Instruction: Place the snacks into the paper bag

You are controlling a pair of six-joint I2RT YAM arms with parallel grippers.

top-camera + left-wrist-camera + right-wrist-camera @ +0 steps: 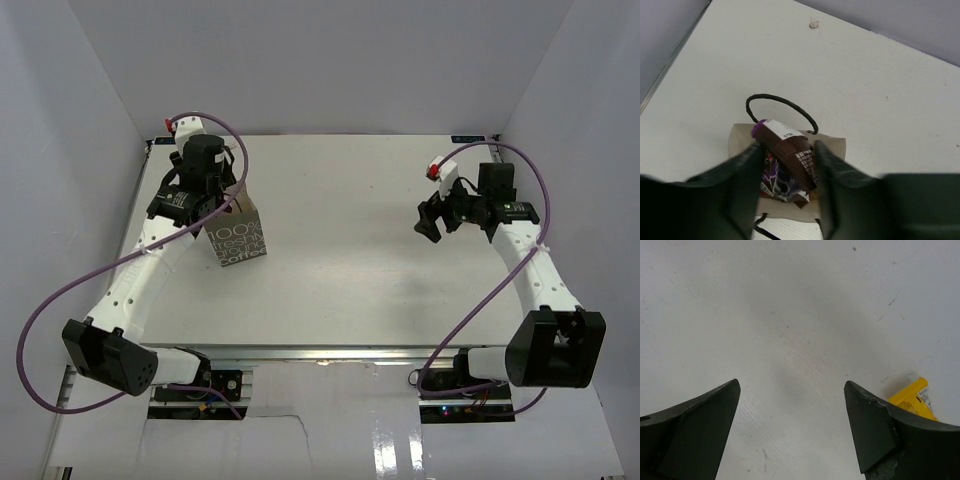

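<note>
Two grippers — left gripper (pixel 787 152) straddles purple packet (pixel 782 137) in far-left paper bag (pixel 836 148), grip unclear; right gripper (pixel 791 385) spread wide, empty.

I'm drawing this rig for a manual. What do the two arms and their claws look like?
The left arm and right arm have white links with boxy black joint housings. A purple cable loops along each, with a small red part near the wrist. The left claw and right claw have two dark, wedge-shaped fingers.
</note>
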